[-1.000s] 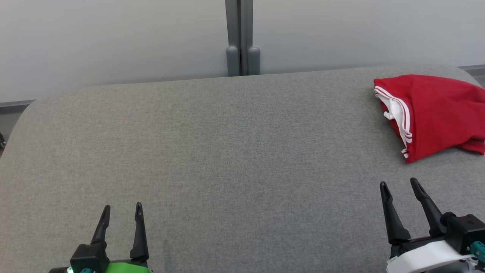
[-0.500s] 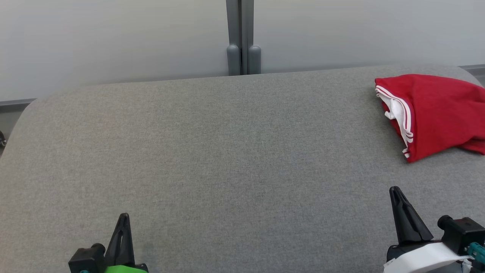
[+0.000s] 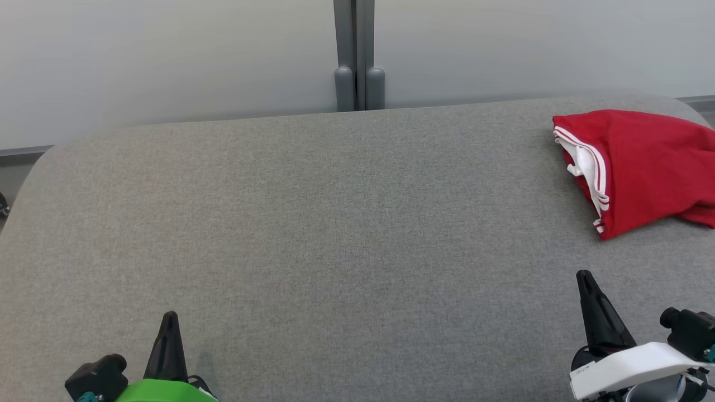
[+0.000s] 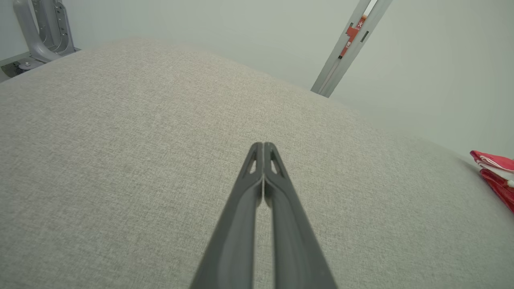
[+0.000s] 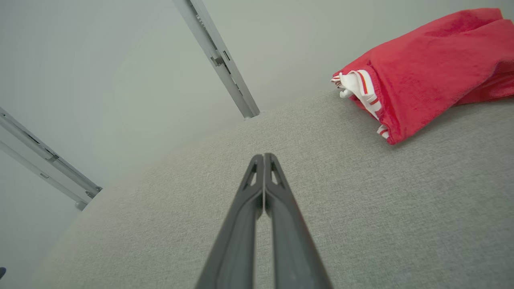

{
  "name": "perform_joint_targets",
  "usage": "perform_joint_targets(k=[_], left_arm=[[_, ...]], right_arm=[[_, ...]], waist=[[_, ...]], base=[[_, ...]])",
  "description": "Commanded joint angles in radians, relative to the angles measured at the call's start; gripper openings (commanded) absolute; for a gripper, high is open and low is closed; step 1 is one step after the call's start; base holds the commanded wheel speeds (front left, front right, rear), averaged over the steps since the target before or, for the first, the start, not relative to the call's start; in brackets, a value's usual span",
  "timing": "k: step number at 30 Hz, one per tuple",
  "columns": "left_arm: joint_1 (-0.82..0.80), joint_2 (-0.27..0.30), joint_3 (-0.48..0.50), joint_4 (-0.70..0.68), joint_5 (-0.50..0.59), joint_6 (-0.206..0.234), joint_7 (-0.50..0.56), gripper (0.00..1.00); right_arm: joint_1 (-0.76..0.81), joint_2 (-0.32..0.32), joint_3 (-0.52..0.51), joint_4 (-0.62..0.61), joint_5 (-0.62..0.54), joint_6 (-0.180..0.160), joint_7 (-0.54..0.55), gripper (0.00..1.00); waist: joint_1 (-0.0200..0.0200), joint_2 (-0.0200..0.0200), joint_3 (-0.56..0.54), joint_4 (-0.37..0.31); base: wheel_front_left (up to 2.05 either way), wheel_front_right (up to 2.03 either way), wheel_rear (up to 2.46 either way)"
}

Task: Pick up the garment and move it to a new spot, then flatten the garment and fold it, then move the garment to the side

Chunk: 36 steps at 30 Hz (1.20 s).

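The garment (image 3: 642, 167) is red with white striped trim and lies folded in a bundle at the far right of the grey padded table (image 3: 335, 223). It also shows in the right wrist view (image 5: 425, 68) and at the right edge of the left wrist view (image 4: 496, 172). My right gripper (image 3: 584, 274) is shut and empty, low at the right, short of the garment. My left gripper (image 3: 168, 316) is shut and empty at the lower left, far from the garment. In both wrist views the fingers (image 4: 263, 145) (image 5: 263, 155) meet tip to tip above bare fabric.
A grey upright post (image 3: 357, 56) stands behind the table's far edge against a pale wall. A metal bracket (image 4: 40, 32) shows off the table's corner in the left wrist view. The table's rounded corners fall away at the left and far right.
Both grippers went from open to shut, with nothing between the fingers. Both have stayed in nearly the same place in the head view. The garment has not moved.
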Motion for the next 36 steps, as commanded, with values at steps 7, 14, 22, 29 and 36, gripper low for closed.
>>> perform_joint_targets(k=[7,14,22,29,36], left_arm=[[-0.046,-0.002,0.022,-0.009,-0.136,-0.014,0.032,0.0],[-0.062,-0.004,0.035,-0.005,-0.239,-0.024,0.058,0.0],[-0.078,-0.006,0.049,-0.002,-0.345,-0.035,0.086,0.0],[-0.09,-0.008,0.06,0.001,-0.43,-0.043,0.108,0.0],[-0.102,-0.009,0.071,0.004,-0.512,-0.051,0.13,0.0]], right_arm=[[-0.047,-0.007,-0.008,0.019,0.14,0.0,0.018,0.0],[-0.068,-0.005,-0.012,0.043,0.244,0.0,0.032,0.0],[-0.091,-0.002,-0.018,0.068,0.352,-0.001,0.048,0.0],[-0.108,0.001,-0.023,0.089,0.438,-0.001,0.061,0.0],[-0.125,0.004,-0.029,0.108,0.519,-0.001,0.074,0.0]], waist=[[0.0,0.0,-0.001,0.0],[0.0,0.0,-0.001,0.001],[0.0,0.0,-0.002,0.001],[0.0,0.0,-0.003,0.001],[0.0,0.0,-0.003,0.001]], base=[[0.0,0.0,0.0],[0.0,0.0,0.0],[0.0,0.0,0.0],[0.0,0.0,0.0],[0.0,0.0,0.0]])
